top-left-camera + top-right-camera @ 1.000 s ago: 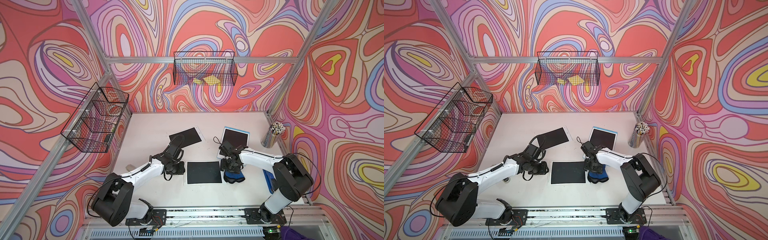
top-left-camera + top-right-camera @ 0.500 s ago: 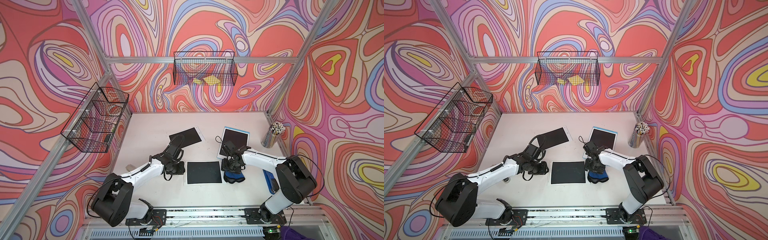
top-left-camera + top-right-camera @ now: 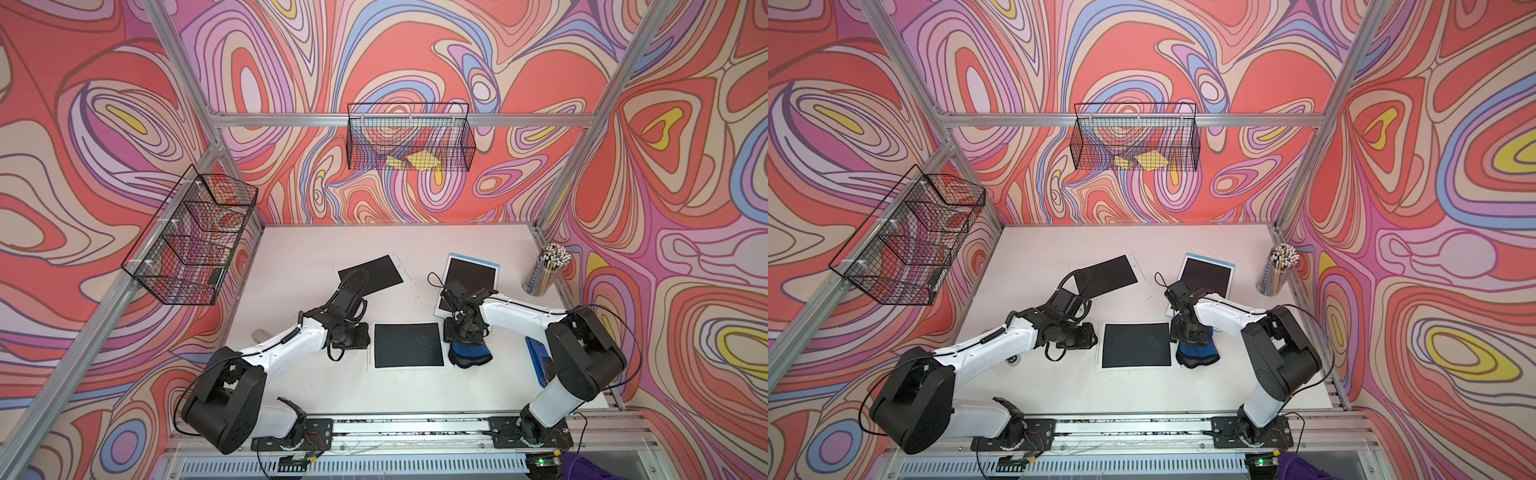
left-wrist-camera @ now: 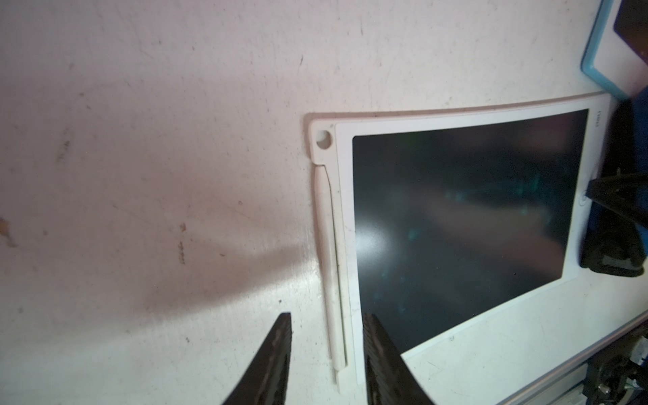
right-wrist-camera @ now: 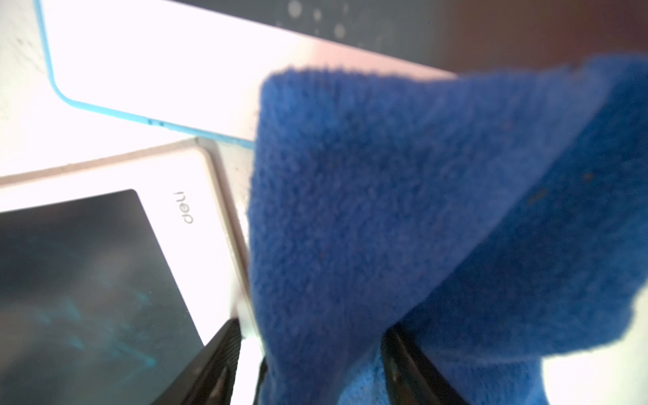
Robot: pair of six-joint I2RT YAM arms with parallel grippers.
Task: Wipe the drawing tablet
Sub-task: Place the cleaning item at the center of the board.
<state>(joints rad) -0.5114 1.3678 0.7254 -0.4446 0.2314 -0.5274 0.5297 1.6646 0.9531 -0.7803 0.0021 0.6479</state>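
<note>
Three tablets lie on the white table [image 3: 299,266]. The one to be wiped, a dark tablet [image 3: 407,345] with a white frame, sits flat at the near middle, between the two arms. Faint teal marks show on its screen in the right wrist view [image 5: 87,280].

At its left edge is the left gripper [image 3: 365,336]. Its jaws are narrowly parted and straddle that edge in the left wrist view [image 4: 326,315]. One finger is over the bare table and the other over the frame. The white stylus [image 4: 326,245], docked along the edge, lies between them and they clamp nothing.

The right gripper [image 3: 463,332] is just off the tablet's right edge, pointing down. It is part open around a bunched blue cloth [image 3: 469,357], which fills the space between its fingers in the right wrist view [image 5: 312,326]. The cloth rests on the table just beside the frame. I cannot tell whether it touches the frame.

Behind the right gripper is a blue-rimmed tablet [image 3: 471,276]. A tilted tablet [image 3: 374,272] lies behind the left arm. A cup [image 3: 544,274] of pencils stands in the far right corner. Yellow papers [image 3: 415,160] lie in the wire basket [image 3: 409,124] on the back wall.
</note>
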